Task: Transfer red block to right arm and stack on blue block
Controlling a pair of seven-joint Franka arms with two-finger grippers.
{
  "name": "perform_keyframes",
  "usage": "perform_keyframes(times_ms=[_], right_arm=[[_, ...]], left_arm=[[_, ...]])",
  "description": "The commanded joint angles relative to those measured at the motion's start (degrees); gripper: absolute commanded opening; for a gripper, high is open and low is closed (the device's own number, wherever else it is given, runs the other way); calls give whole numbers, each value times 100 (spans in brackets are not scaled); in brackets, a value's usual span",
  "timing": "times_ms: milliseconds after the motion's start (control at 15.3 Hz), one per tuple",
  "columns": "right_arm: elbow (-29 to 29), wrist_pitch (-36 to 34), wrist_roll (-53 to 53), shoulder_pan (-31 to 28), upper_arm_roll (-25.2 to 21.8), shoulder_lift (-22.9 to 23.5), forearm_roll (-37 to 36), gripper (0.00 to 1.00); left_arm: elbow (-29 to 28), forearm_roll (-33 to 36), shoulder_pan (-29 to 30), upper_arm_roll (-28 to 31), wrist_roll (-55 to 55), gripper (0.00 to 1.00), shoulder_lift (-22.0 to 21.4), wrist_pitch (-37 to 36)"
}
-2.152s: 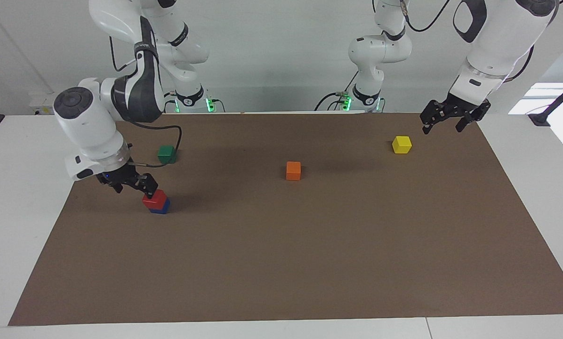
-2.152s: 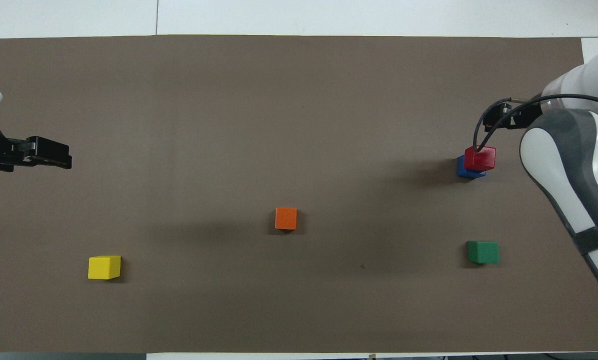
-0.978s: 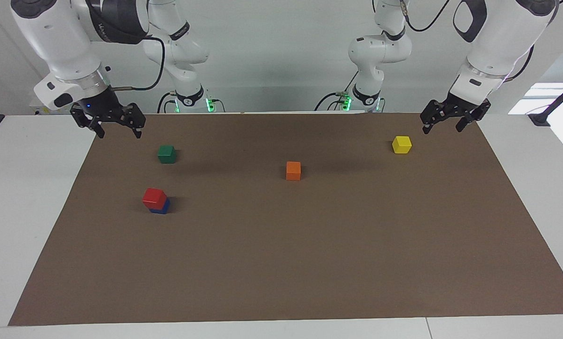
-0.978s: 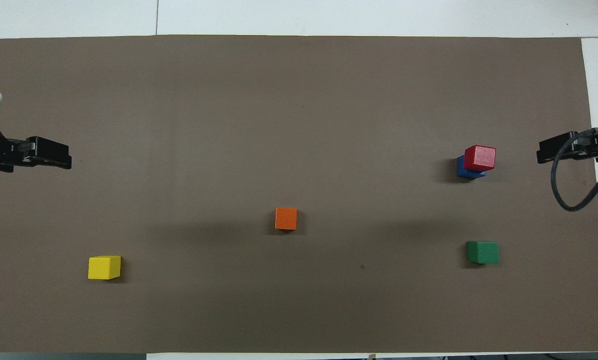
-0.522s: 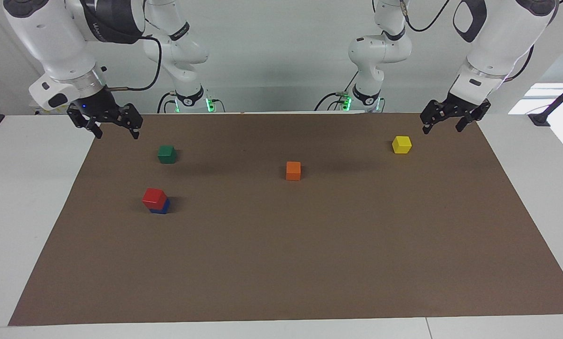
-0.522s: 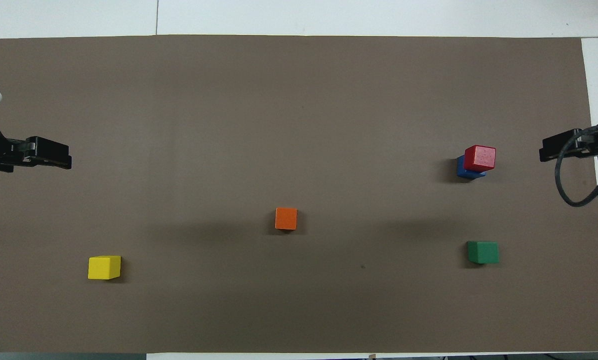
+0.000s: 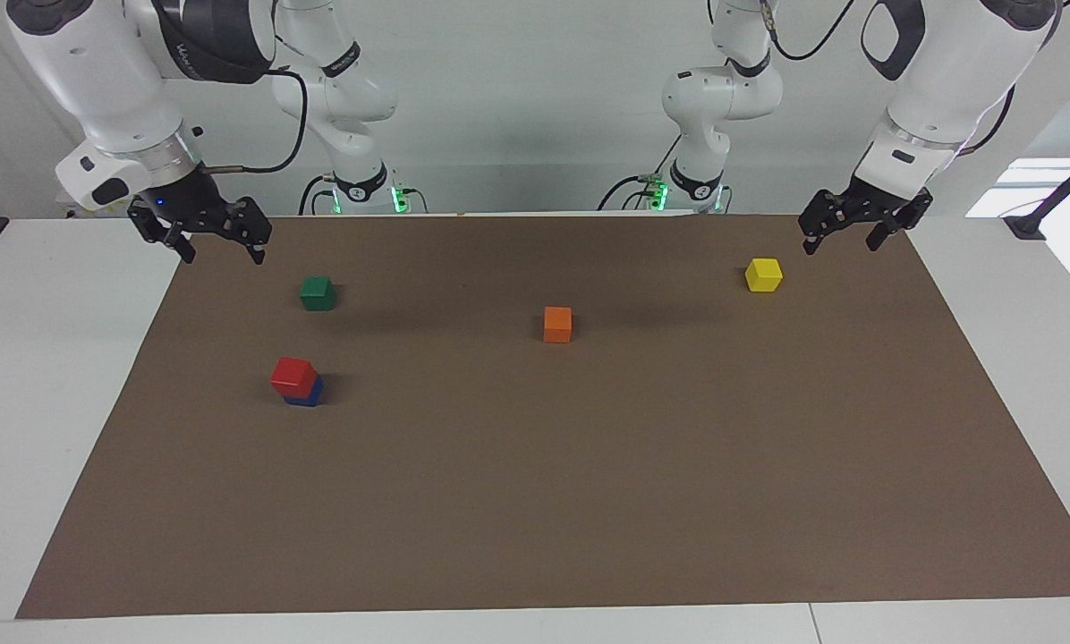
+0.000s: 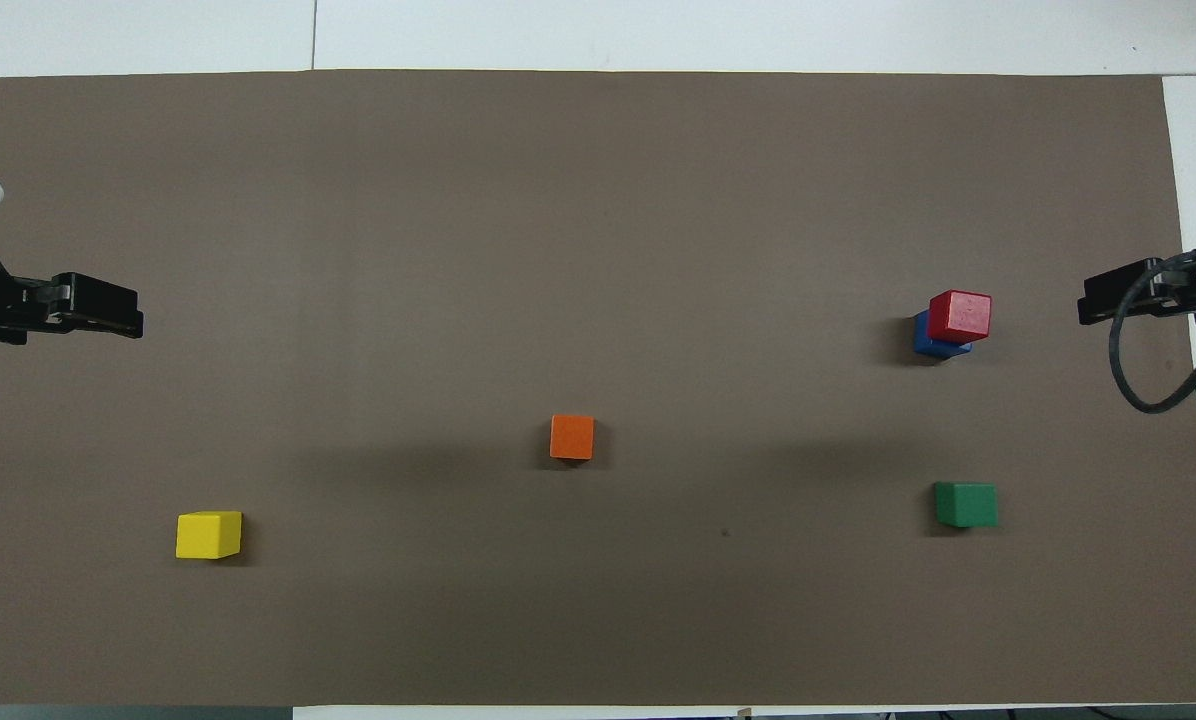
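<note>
The red block point(image 7: 292, 376) sits on top of the blue block point(image 7: 308, 395), a little askew, toward the right arm's end of the brown mat; the stack also shows in the overhead view, red block point(image 8: 960, 315) on blue block point(image 8: 926, 340). My right gripper point(image 7: 217, 250) point(image 8: 1093, 303), with a small blue light at its base, hangs open and empty, raised over the mat's corner by its base. My left gripper point(image 7: 844, 240) point(image 8: 128, 322) hangs open and empty over the mat's edge at the left arm's end, and waits.
A green cube point(image 7: 318, 292) lies nearer to the robots than the stack. An orange cube point(image 7: 557, 324) lies mid-mat. A yellow cube point(image 7: 763, 275) lies near the left gripper. The brown mat point(image 7: 589, 501) covers a white table.
My right gripper has let go of the red block on the blue block, risen and drawn back to the mat's corner. In the last second it has barely moved. The left arm has not moved.
</note>
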Motion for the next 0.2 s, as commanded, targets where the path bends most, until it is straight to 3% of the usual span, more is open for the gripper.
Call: perform_keyframes(times_ms=[0,130], right_arm=[[105,-141,65,-101,48,50,157,100],[105,-141,47,-84,48,50,157,100]], left_arm=[[-162,-71,13,19,-54,100,-148,36],[-162,-71,13,19,-54,100,-148,44]])
